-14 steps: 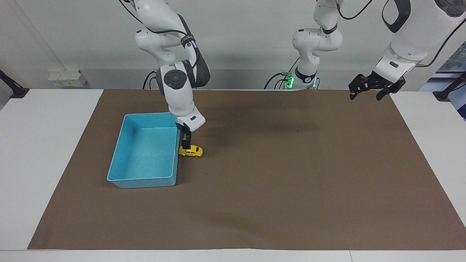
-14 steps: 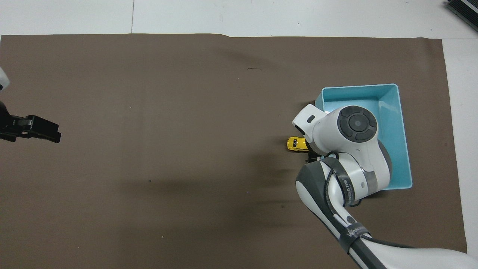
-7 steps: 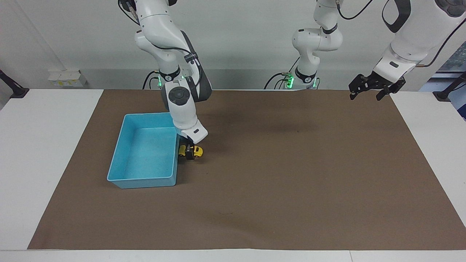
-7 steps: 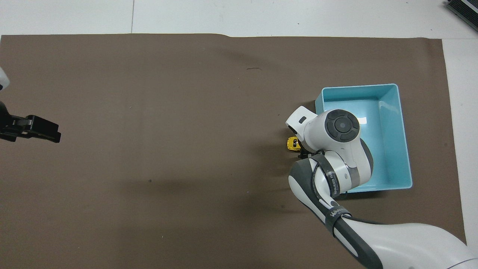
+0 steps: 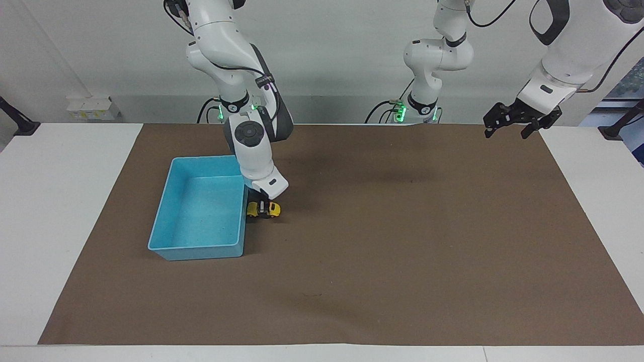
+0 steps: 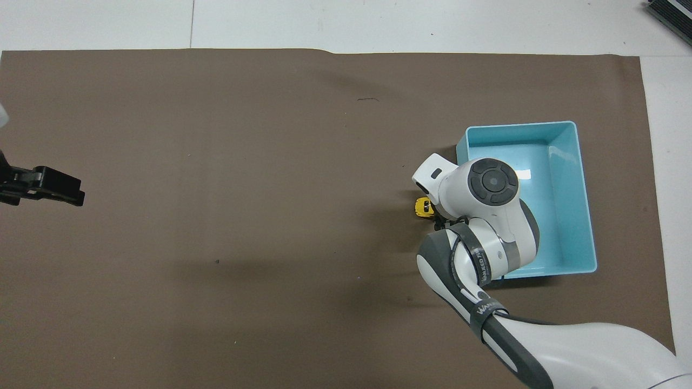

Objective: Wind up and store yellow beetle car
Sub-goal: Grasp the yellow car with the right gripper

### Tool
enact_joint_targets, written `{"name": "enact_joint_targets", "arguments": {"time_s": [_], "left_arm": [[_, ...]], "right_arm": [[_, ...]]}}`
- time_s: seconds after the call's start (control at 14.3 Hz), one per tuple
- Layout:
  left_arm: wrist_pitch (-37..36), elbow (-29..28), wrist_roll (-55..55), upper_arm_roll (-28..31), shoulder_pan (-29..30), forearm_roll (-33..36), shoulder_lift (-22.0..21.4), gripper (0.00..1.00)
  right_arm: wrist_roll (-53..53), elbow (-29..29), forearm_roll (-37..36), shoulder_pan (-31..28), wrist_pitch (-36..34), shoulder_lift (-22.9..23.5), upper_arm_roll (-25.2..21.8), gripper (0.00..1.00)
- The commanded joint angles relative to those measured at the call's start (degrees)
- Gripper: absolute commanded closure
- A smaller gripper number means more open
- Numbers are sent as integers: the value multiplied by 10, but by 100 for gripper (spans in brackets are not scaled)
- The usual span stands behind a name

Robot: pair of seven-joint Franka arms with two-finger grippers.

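The yellow beetle car (image 5: 272,209) (image 6: 421,207) sits on the brown mat right beside the light-blue bin (image 5: 171,201) (image 6: 581,178), on the side toward the middle of the table. My right gripper (image 5: 262,208) is down at mat level, shut on the car's middle; in the overhead view the arm's wrist hides most of the car. My left gripper (image 5: 508,124) (image 6: 54,186) hangs open in the air over the mat's edge at the left arm's end, where that arm waits.
The bin stands empty on the brown mat (image 5: 402,241), which covers most of the white table (image 5: 60,201). A wide bare stretch of mat lies between the car and the left arm's end.
My right gripper came down over the car and shut on it. The car stayed in place beside the bin. The left arm barely moved.
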Motion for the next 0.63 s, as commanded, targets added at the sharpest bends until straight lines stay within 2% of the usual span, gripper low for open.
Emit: {"name": "enact_joint_targets", "arguments": {"time_s": [0.0,0.14,0.42,0.56], "left_arm": [[0,-9,-1,-4,6,4,-12,0],[0,-9,-2,-4,6,4,-12,0],[0,-9,-2,-4,6,4,-12,0],[0,-9,-1,-4,6,4,-12,0]], "right_arm": [[22,28,-5,11,-31,-2,1,88],[43,52,-1,23,-59,-2,1,88],[59,69,4,27,-68,-4,3,88],[59,99,4,27,-111,-5,4,88]]}}
